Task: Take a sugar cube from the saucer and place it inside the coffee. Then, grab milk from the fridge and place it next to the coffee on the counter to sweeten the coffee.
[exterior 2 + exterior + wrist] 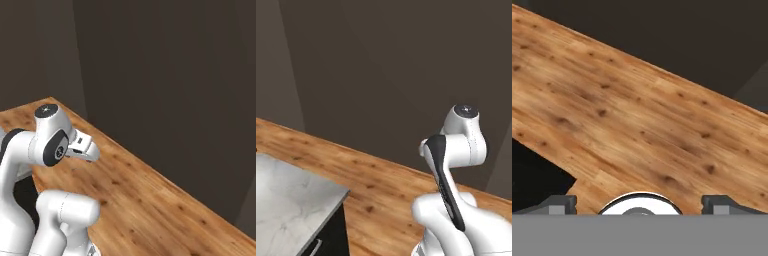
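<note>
Marble worktop [286, 200] corner at left, bare where visible; wood floor [637, 115] ahead. Gripper [639, 205] spread wide, holding nothing. Risk: saucer, coffee, fridge unlocated; base may drive astray.

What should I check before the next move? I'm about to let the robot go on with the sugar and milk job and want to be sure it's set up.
1. Gripper free of load: ok, the finger tips stand apart with nothing between them.
2. Counter within the cameras' sight: ok, its marble corner shows at lower left of the left base view.
3. Coffee and saucer located: cannot tell, the visible counter corner carries neither.
4. Fridge and milk located: cannot tell, ahead are just dark walls.
5. Hand aimed at a work target: not ok, it looks down at the wooden floor.
</note>
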You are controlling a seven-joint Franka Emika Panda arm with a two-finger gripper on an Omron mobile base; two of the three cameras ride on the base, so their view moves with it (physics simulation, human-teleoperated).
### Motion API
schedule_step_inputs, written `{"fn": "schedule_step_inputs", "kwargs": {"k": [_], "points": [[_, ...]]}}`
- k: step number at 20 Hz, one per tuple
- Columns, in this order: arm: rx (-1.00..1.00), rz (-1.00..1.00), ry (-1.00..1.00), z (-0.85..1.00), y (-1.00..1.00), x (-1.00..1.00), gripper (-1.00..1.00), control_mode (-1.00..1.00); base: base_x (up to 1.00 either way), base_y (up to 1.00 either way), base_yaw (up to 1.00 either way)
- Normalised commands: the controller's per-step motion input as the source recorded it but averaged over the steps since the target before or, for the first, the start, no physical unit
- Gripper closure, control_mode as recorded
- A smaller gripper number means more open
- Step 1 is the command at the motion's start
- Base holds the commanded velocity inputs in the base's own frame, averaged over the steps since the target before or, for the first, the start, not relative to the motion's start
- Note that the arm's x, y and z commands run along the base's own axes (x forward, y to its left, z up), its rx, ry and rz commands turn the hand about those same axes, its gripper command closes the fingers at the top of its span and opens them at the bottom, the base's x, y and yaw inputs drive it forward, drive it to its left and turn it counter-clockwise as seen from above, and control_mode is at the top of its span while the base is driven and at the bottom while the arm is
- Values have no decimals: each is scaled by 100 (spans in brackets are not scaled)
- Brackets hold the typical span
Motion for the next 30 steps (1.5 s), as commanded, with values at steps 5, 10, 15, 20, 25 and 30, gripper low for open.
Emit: {"fn": "schedule_step_inputs", "kwargs": {"k": [5,10,15,20,25,30], "points": [[0,0,0,0,0,0,-100,100,100,-43,30],[0,0,0,0,0,0,-100,100,100,-11,59],[0,0,0,0,0,0,-100,100,100,-4,62],[0,0,0,0,0,0,-100,100,100,-7,57],[0,0,0,0,0,0,-100,100,100,-10,53],[0,0,0,0,0,0,-100,100,100,-14,46]]}}
